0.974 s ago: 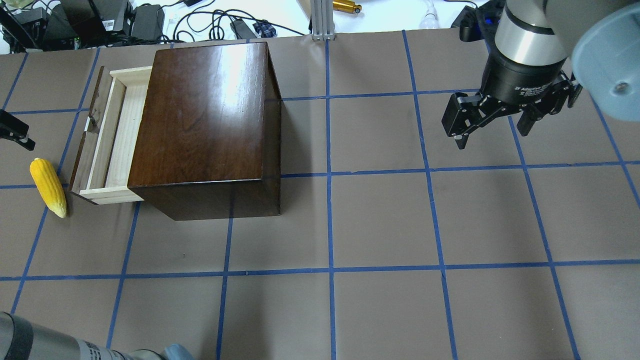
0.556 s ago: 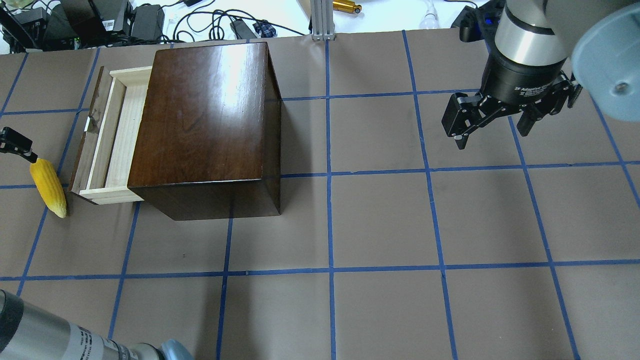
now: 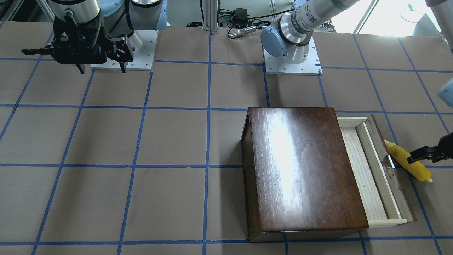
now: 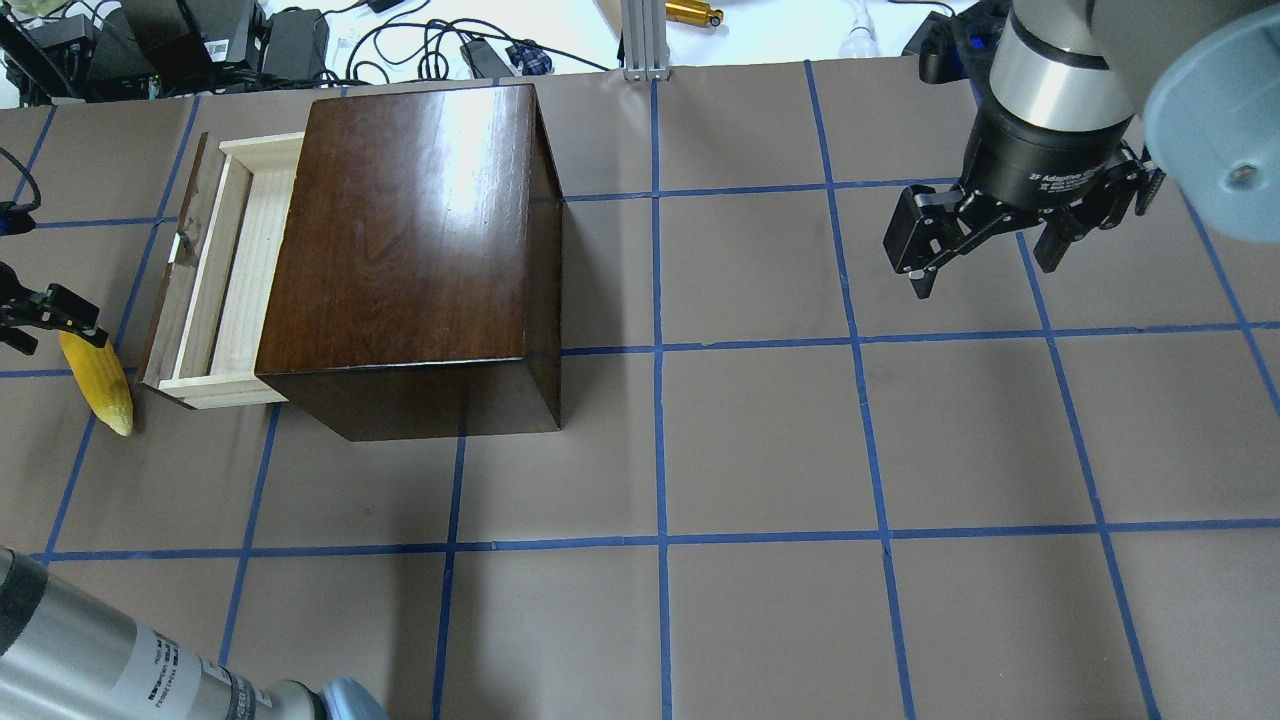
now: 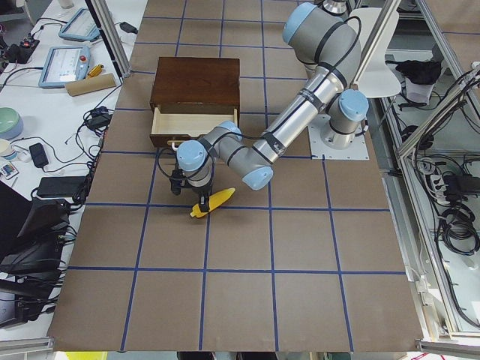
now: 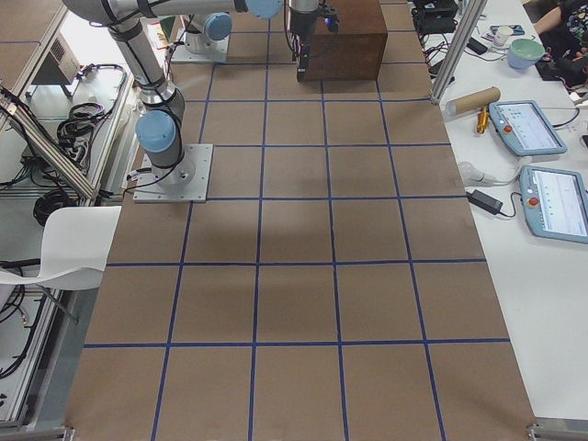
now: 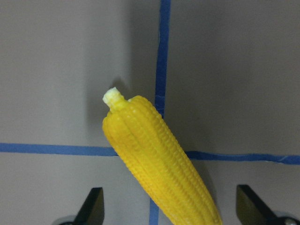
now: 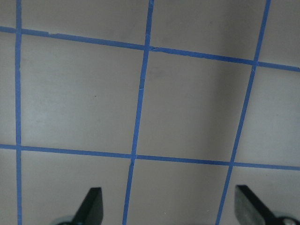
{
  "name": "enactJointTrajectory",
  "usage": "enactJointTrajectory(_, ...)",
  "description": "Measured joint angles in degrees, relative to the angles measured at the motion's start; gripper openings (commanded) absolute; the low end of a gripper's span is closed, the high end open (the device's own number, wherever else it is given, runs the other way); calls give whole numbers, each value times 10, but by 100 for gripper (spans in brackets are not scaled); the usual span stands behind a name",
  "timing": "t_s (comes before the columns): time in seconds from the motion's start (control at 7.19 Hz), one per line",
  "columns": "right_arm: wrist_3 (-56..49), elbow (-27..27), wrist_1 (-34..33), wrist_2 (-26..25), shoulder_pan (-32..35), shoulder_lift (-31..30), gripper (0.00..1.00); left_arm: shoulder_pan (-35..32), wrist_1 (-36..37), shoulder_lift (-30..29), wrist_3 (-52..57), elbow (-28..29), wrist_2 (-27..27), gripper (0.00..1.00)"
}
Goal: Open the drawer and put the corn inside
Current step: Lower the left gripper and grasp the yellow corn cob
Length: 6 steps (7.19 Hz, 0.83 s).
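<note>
With the box's (image 4: 410, 250) drawer (image 4: 240, 270) pulled out and the corn (image 4: 100, 385) lying on the table (image 4: 760, 430) just beside its front, the left gripper (image 7: 171, 206), jaws spread wide astride the cob's thick end, should centre itself, then pinch squarely across it.

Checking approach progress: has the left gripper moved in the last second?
Yes. Overhead, the left gripper has come nearer the robot, from beside the drawer to over the corn.

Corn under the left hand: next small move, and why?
Probably lower the left hand slightly and close on the corn: its fingers are open on either side of the cob, which lies on the table beside the open drawer.
</note>
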Motion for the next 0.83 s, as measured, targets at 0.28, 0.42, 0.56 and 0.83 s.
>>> enactJointTrajectory(0.28, 0, 0, 0, 0, 0, 0, 100, 0, 16, -21, 0, -1, 0, 100)
enactJointTrajectory(0.42, 0, 0, 0, 0, 0, 0, 100, 0, 23, -30, 1, -1, 1, 100)
enactJointTrajectory(0.56, 0, 0, 0, 0, 0, 0, 100, 0, 26, -38, 2, -1, 1, 100)
enactJointTrajectory(0.83, 0, 0, 0, 0, 0, 0, 100, 0, 28, -48, 3, -1, 1, 92)
